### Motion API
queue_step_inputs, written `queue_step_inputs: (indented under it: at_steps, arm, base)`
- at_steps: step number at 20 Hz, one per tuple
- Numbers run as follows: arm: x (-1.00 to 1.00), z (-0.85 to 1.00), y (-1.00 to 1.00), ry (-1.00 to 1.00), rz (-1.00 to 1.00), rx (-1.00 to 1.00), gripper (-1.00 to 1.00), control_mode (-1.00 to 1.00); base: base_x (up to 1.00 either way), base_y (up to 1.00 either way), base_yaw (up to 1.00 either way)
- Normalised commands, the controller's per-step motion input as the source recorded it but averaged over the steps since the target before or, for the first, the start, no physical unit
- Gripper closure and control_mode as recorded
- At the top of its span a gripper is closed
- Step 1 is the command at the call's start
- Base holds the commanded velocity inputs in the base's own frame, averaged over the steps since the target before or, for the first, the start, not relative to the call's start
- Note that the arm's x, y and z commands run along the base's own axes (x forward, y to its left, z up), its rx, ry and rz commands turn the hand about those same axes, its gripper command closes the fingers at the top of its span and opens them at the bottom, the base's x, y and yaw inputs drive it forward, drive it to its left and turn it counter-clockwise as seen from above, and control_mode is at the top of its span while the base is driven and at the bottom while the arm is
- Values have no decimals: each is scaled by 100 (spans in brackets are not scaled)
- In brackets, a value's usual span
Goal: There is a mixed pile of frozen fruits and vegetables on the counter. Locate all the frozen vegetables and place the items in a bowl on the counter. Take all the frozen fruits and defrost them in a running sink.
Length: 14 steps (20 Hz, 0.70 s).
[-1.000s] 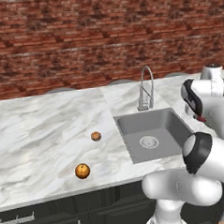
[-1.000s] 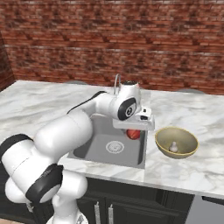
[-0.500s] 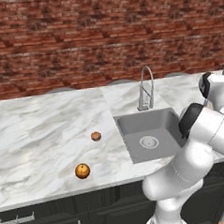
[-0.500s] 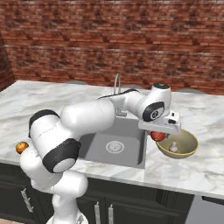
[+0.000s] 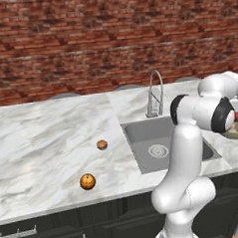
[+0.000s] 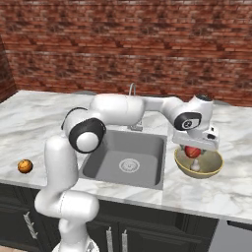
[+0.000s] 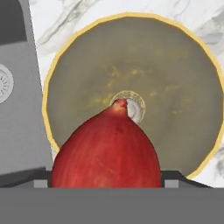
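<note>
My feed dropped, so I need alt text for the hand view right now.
A glossy red object held in the gripper hangs directly over the wide tan-gold bowl, hiding part of its pale inside. The grey sink sits at the left, with white marble counter around the bowl.

gripper [image 6: 193,149] grips red object [image 6: 192,152] | over bowl [image 6: 214,169]

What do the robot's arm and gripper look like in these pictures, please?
The arm is glossy white, built of rounded, tube-like links with dark grey rings and caps at the joints. It ends in a white, boxy gripper body with dark marks on its side. In the hand view the finger tips are small and dark. No cables are visible.
</note>
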Motion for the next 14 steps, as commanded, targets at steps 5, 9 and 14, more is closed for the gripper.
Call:
queue_step_inputs:
  at_steps: [5, 9, 14]
  arm:
    - [38, -21, -28, 1, 7, 3, 100, -100]
    - [18, -41, -12, 0, 3, -3, 100, -100]
    - [3, -49, 6, -2, 0, -17, 100, -100]
  base:
    - [0, 0, 0]
    - [0, 0, 0]
    - [0, 0, 0]
